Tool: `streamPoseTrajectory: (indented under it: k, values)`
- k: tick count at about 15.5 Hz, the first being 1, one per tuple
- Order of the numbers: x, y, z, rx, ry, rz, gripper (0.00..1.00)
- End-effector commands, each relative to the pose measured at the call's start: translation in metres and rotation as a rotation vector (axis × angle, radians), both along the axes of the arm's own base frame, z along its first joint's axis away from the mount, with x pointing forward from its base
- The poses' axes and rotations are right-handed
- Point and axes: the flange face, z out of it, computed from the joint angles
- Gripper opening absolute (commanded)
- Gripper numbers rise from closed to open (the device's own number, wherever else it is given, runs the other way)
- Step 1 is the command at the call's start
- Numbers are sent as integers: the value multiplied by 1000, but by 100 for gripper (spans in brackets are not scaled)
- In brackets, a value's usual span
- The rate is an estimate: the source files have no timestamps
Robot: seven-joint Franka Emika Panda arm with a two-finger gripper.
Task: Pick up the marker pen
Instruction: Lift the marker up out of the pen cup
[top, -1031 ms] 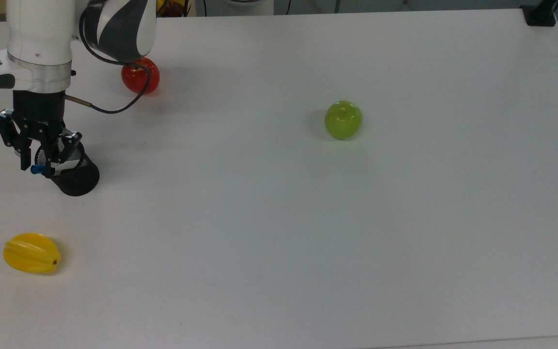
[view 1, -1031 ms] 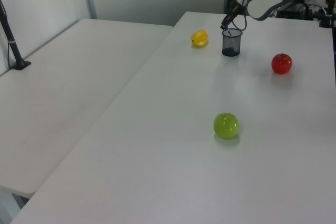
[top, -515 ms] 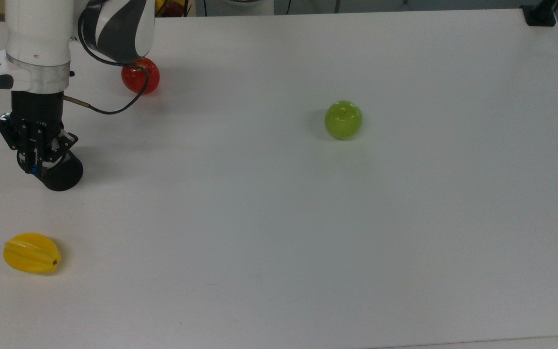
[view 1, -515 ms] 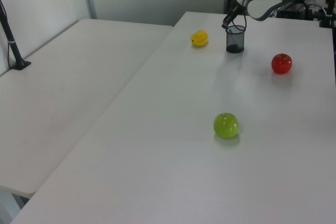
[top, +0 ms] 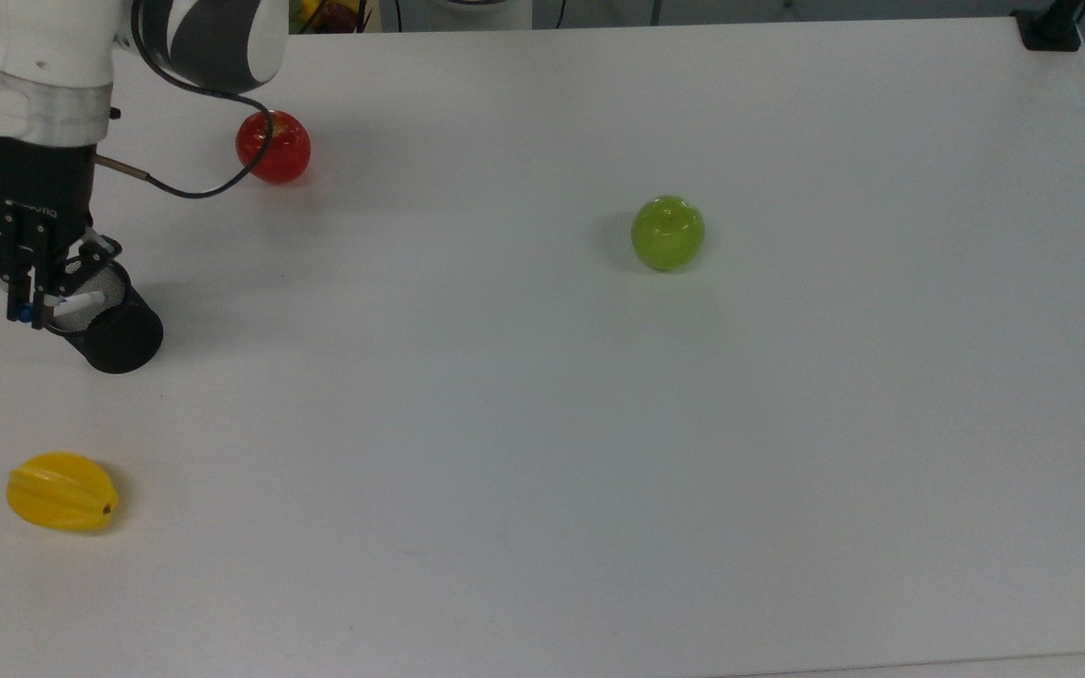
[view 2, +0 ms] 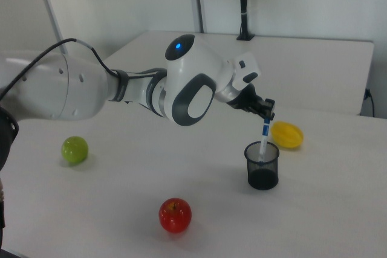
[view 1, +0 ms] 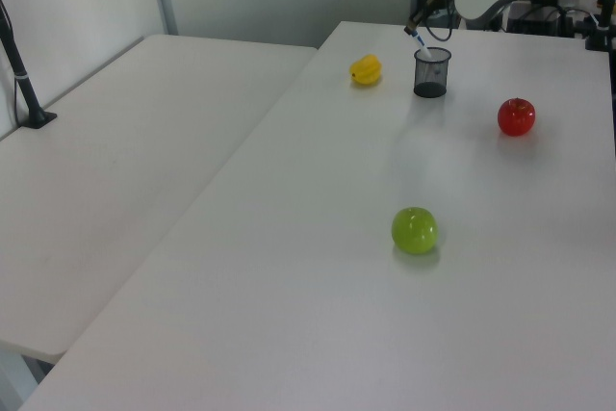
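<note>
The marker pen [top: 79, 303] is slim and white with a blue top end, and its lower part stands inside a black mesh cup [top: 119, 341] at the top view's left. My gripper [top: 28, 309] is shut on the pen's blue upper end, above the cup's rim. In the right view the marker pen [view 2: 263, 140] hangs nearly upright from the gripper [view 2: 266, 117], its lower end still within the cup [view 2: 262, 167]. In the left view the gripper [view 1: 415, 32] holds the marker pen [view 1: 422, 45] over the cup [view 1: 431, 74] at the far end of the table.
A red apple [top: 273, 146] lies behind the cup in the top view, a yellow starfruit [top: 62, 492] in front of it near the left edge, and a green apple [top: 668, 233] at mid-table. The white table [top: 599, 471] stretches wide to the top view's right.
The gripper closed on the pen's blue end, the cup slid toward the top view's left, and then the gripper rose, drawing the pen partly up out of the cup.
</note>
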Motion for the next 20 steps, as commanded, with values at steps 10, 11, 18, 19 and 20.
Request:
streamPoseTrajectory:
  k: [10, 11, 18, 19, 20]
  values:
    - [-49, 40, 144, 132, -77, -3, 2]
    - [-49, 51, 145, 146, -47, 13, 2]
    - [-62, 135, 119, 250, 328, 126, 2]
    - [-62, 150, 109, 260, 377, 146, 2]
    - [-63, 163, 98, 275, 435, 158, 2]
